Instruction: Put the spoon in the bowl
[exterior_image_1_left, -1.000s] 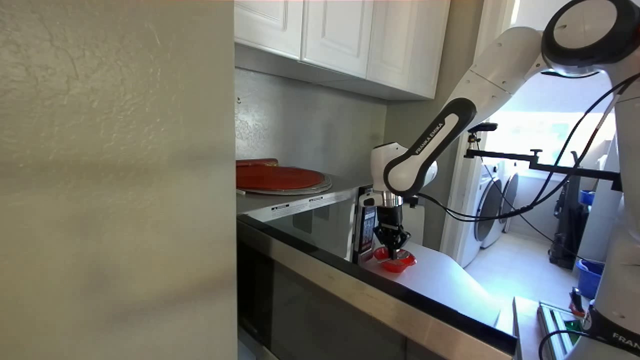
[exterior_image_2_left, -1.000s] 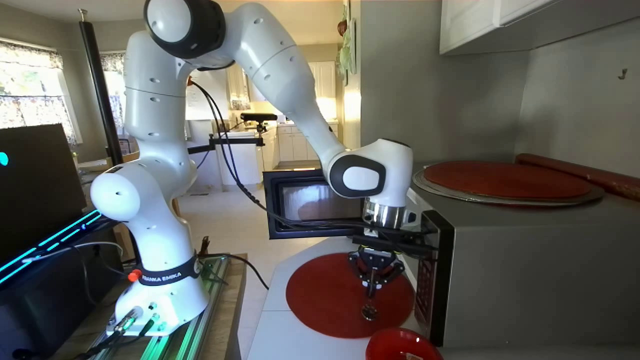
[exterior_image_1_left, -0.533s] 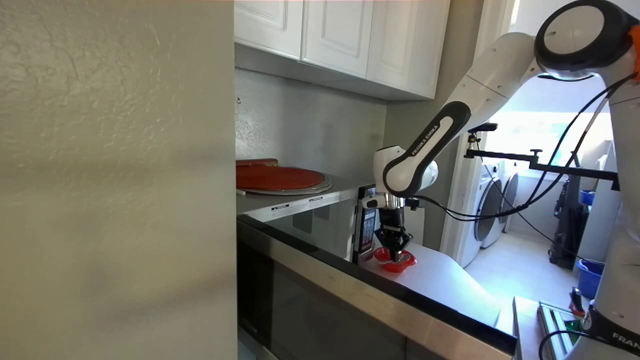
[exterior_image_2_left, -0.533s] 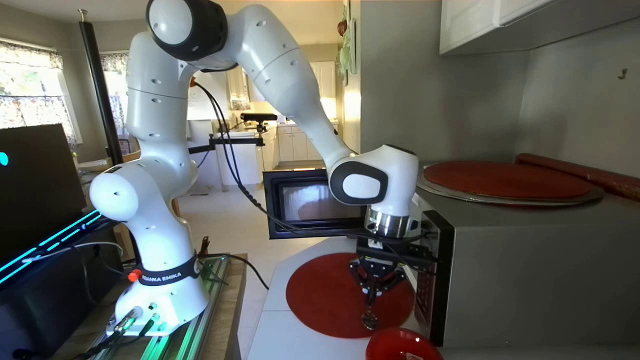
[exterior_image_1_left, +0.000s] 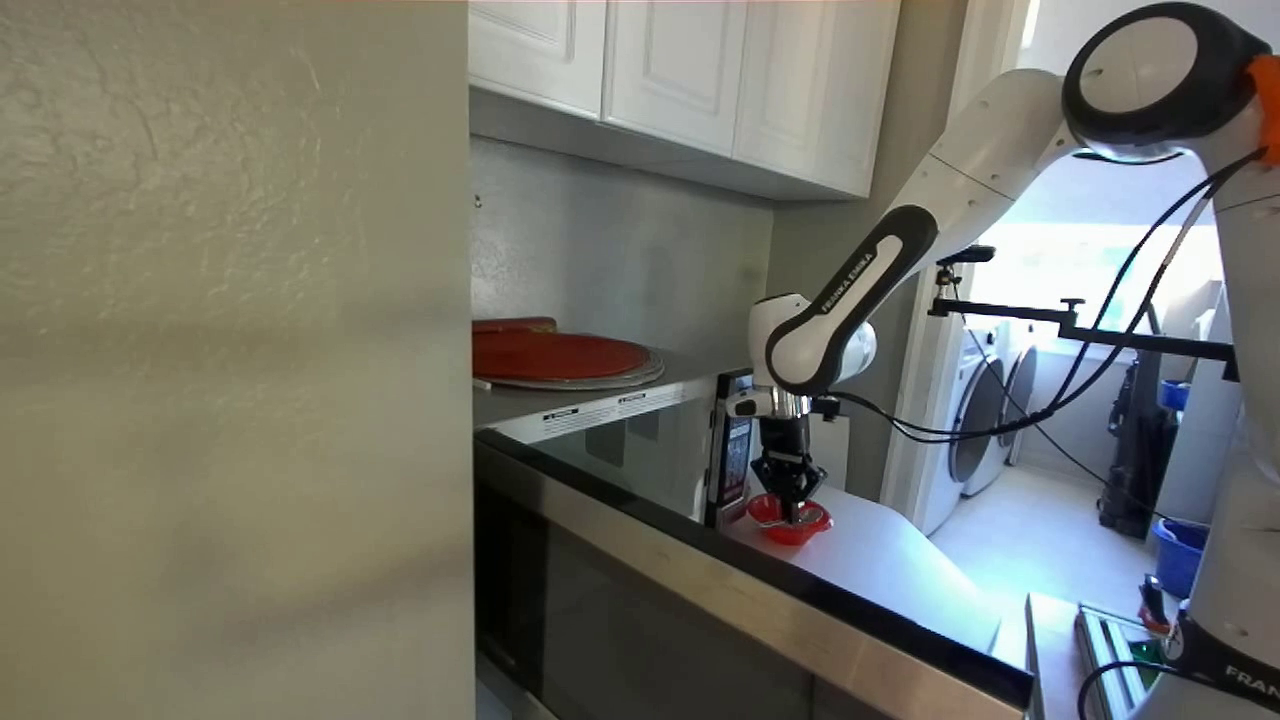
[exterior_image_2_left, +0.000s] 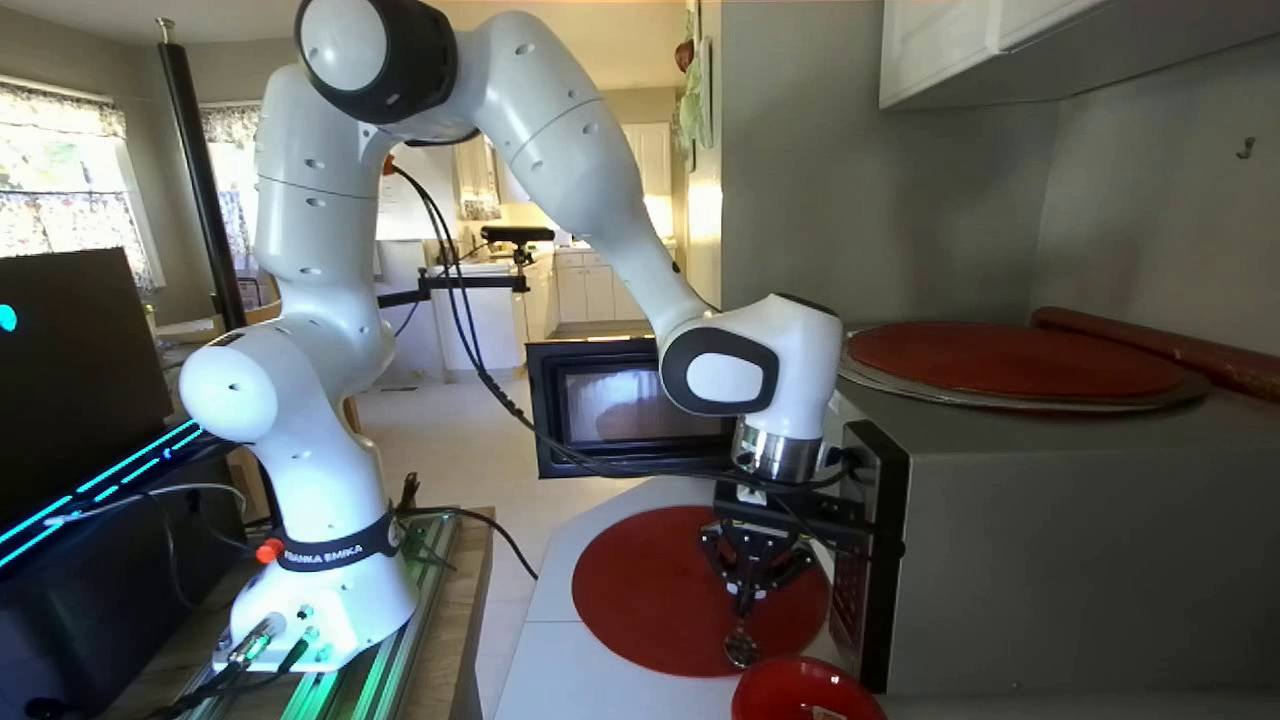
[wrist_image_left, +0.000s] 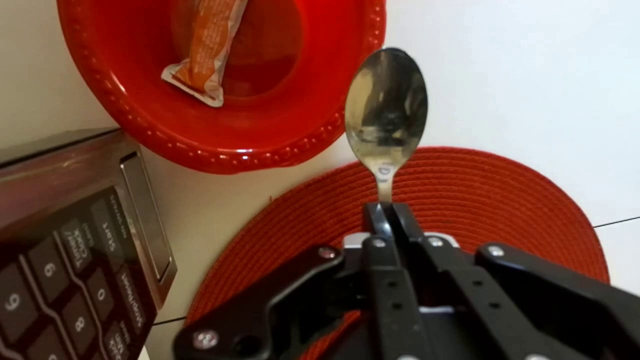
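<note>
Probably light, rigid and hard to damage, but slippery; hold the spoon (wrist_image_left: 386, 107) by the narrow stem, firmly enough to prevent twisting. Identify by polished silver-coloured metal, oval head, mirrored reflections and a small dark mark at the neck. Note the gripper (wrist_image_left: 386, 210) clamped on the stem. Locate the spoon over the edge of the woven red mat (wrist_image_left: 500, 215), just beside the red bowl (wrist_image_left: 280, 115), overlapping its rim in the wrist view; unable to confirm contact.

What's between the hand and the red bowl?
Wrist view: the spoon, jutting from the hand, its head overlapping the red bowl in the image; under it, red mat, then a strip of white counter.
</note>
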